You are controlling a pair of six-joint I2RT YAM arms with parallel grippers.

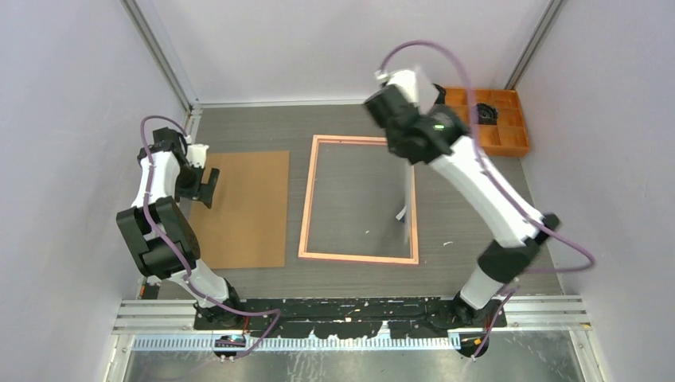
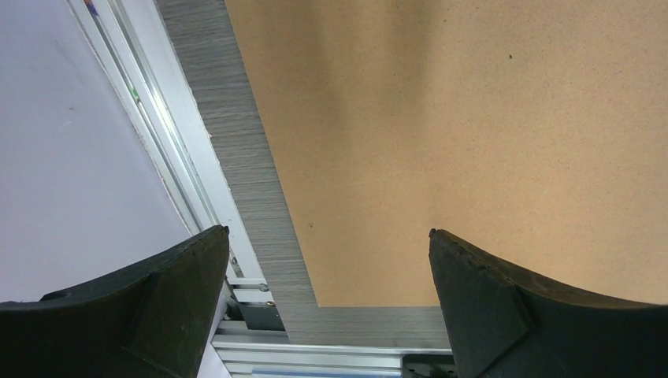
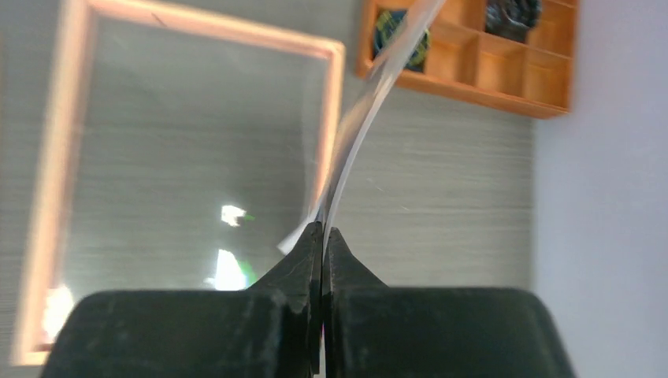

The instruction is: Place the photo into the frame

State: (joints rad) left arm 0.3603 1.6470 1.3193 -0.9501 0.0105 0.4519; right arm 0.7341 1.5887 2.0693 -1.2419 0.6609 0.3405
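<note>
Right gripper (image 3: 321,244) pinches what looks like the photo (image 3: 364,118), edge-on over the right rail of the frame (image 1: 308,199), opening to its left; left gripper (image 2: 328,230) gapes above backing board (image 2: 473,118)

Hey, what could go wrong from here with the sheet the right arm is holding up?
The right gripper pinches the thin sheet by one edge and it bows, so it may crease or slip out. It hangs edge-on above the right rail of the frame, so it could land across the border instead of inside.
</note>
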